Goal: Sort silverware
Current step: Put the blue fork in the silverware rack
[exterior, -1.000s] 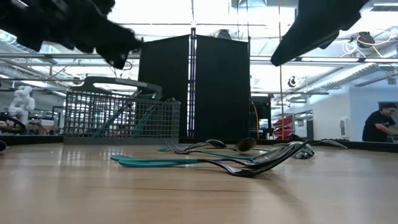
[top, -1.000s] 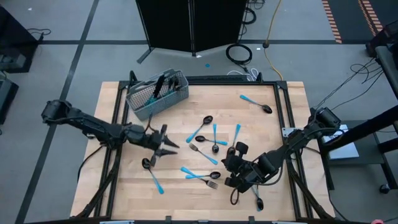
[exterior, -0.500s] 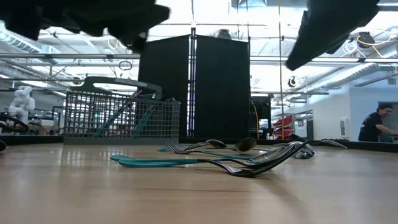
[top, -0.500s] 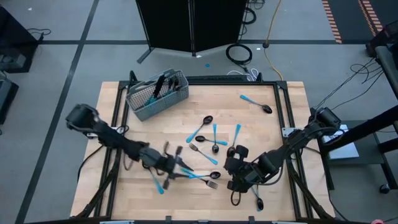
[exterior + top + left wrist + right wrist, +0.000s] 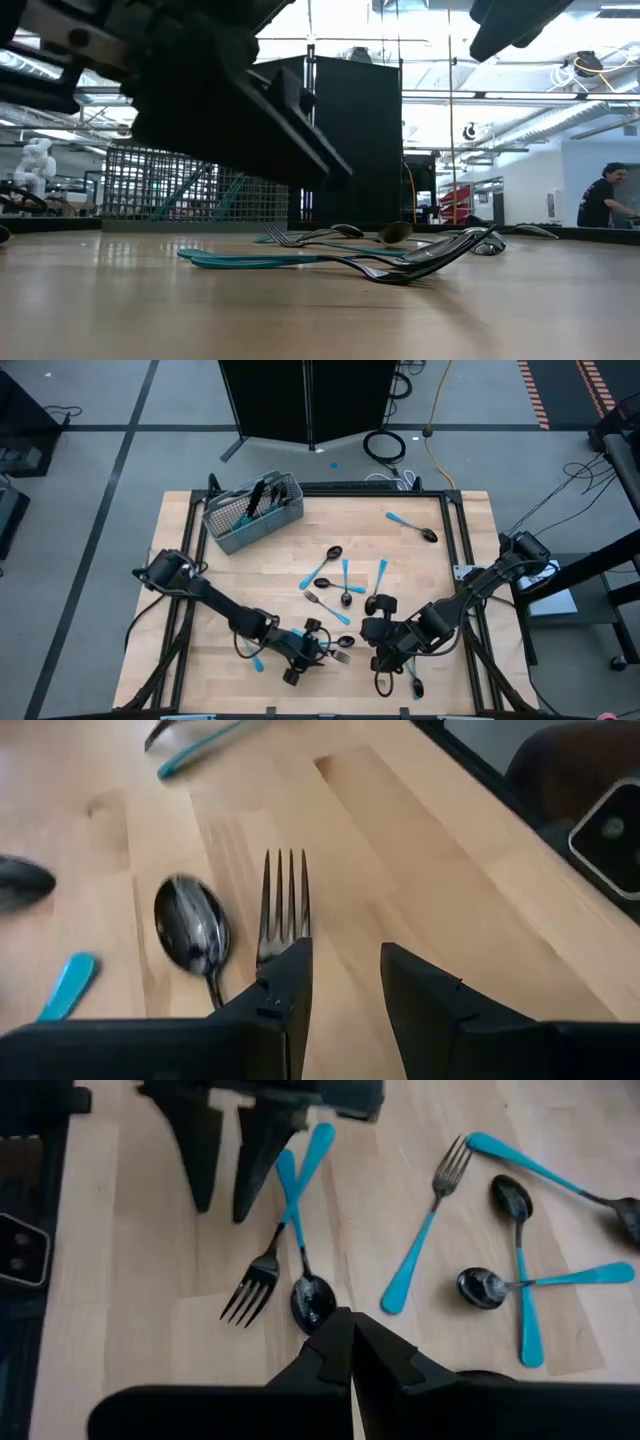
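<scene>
Silverware lies loose on the table [image 5: 200, 540]. Left gripper [image 5: 342, 982], jaws partly spread and holding nothing, hangs low over a crossed fork [image 5: 283, 905] and spoon [image 5: 193, 928]. That fork points straight ahead of its fingers. Right gripper [image 5: 350, 1342], pressed together, waits nearby. About ten loose pieces show; more stand in the basket [image 5: 254, 513].
</scene>
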### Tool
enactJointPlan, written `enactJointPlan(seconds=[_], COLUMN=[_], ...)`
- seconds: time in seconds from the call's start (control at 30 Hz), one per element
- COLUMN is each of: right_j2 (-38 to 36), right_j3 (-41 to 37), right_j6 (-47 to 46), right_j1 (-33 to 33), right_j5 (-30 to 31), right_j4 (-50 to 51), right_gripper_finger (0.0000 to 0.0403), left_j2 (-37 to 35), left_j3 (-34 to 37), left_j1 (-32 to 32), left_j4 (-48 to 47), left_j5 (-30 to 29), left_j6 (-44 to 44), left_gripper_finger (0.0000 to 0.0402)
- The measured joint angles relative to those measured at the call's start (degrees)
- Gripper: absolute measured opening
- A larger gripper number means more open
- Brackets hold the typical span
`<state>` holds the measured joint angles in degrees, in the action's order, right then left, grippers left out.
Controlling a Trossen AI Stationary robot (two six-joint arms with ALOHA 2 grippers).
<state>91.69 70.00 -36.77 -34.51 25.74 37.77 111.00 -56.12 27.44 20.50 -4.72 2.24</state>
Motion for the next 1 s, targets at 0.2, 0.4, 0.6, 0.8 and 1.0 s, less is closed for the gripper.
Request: enactJointPlan(seconds=[0.2, 0.4, 0.6, 0.8, 1.0], right_j2=[-0.01, -0.01, 0.01, 0.01, 0.01], right_j3=[0.0, 0.01, -0.01, -0.01, -0.01], right_j6=[-0.01, 1.76, 8.23, 11.35, 20.34], right_j1=[0.44, 0.69, 0.69, 0.94, 2.76], right_j5=[0.18, 2.58, 0.53, 0.22, 6.06], right_j4=[-0.31, -2.64, -3.12, -3.53, -6.86], right_gripper_finger=[0.0, 0.0, 0.0, 0.0, 0.0], left_j2=[0.35, 0.35, 0.35, 0.35, 0.35], left_j3=[-1.24, -1.22, -1.2, -1.2, -1.66], left_j1=[-0.33, 0.06, 0.87, 0.88, -0.51], left_j4=[0.38, 1.0, 0.31, -3.45, -4.16], left_j5=[-0.02, -0.06, -0.06, -0.08, -0.38], left_j6=[0.12, -0.29, -0.12, 3.61, 6.03], left_gripper_finger=[0.0118, 0.0118, 0.0118, 0.0118, 0.0118])
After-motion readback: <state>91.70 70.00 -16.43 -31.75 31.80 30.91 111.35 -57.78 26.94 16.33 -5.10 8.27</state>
